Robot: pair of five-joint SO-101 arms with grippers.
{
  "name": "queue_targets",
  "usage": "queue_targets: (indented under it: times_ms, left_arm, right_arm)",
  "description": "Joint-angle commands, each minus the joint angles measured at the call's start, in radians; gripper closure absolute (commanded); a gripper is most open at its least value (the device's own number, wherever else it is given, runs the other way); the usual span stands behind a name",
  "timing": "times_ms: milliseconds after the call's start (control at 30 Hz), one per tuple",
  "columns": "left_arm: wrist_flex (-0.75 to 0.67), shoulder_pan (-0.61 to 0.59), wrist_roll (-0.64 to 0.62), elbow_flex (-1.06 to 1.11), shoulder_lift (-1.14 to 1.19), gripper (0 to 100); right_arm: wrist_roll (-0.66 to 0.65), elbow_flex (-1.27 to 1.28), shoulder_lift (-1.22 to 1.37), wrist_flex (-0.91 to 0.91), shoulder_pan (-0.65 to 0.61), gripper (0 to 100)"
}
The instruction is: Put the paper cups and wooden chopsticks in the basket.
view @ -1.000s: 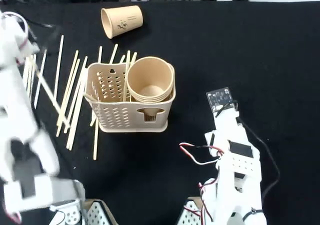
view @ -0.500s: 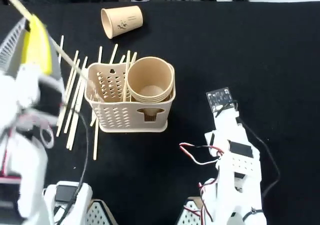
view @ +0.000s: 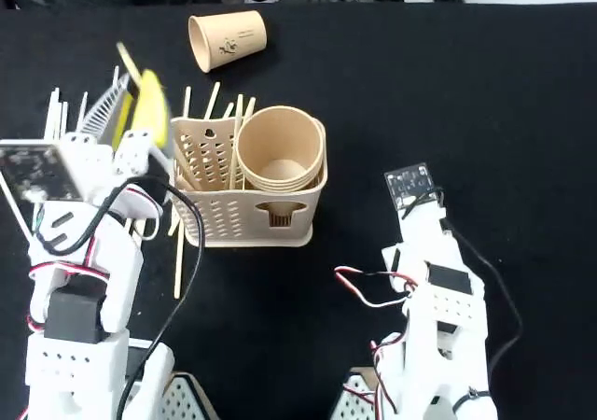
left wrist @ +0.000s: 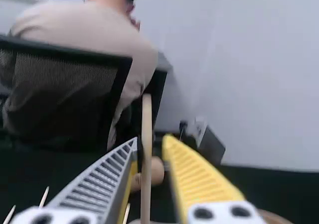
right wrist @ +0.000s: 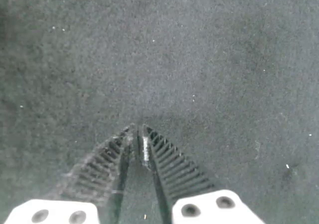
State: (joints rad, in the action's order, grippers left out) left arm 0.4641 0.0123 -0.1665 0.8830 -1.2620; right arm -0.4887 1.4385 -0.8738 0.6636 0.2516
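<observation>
left hand (view: 132, 84) just left of basket (view: 247, 219), letting go of one chopstick (left wrist: 146, 149) | right hand (right wrist: 138, 130) well right of basket, clenched on nothing over desk (view: 485, 93) | we see stacked cups (view: 280, 149) in basket; one cup (view: 227, 39) lying beyond it; loose chopsticks (view: 178, 257) at its left

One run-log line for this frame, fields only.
left gripper: opening around chopstick near basket | right gripper: shut, empty | paper cup: lying outside basket
</observation>
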Motion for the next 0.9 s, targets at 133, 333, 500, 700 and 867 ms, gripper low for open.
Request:
queue_targets:
  times_ms: [133,333,500,700,867]
  left_arm:
    - [0.474,-0.062,0.023,-0.311,-0.011,76]
    - [0.629,-0.464,0.028,-0.387,0.060,75]
    - [0.618,-0.756,0.158,-0.352,0.298,75]
    - [0.542,-0.855,0.209,-0.438,0.727,76]
    - [0.549,-0.865,0.209,-0.662,1.083,76]
  right_arm:
    - [-0.011,-0.002,-0.018,-0.017,-0.011,98.6]
    - [-0.011,-0.002,-0.018,-0.017,-0.011,98.6]
    - [-0.011,-0.002,-0.018,-0.017,-0.011,98.6]
    - [-0.011,-0.002,-0.018,-0.017,-0.011,98.6]
    - [-0.011,-0.002,-0.018,-0.017,-0.011,98.6]
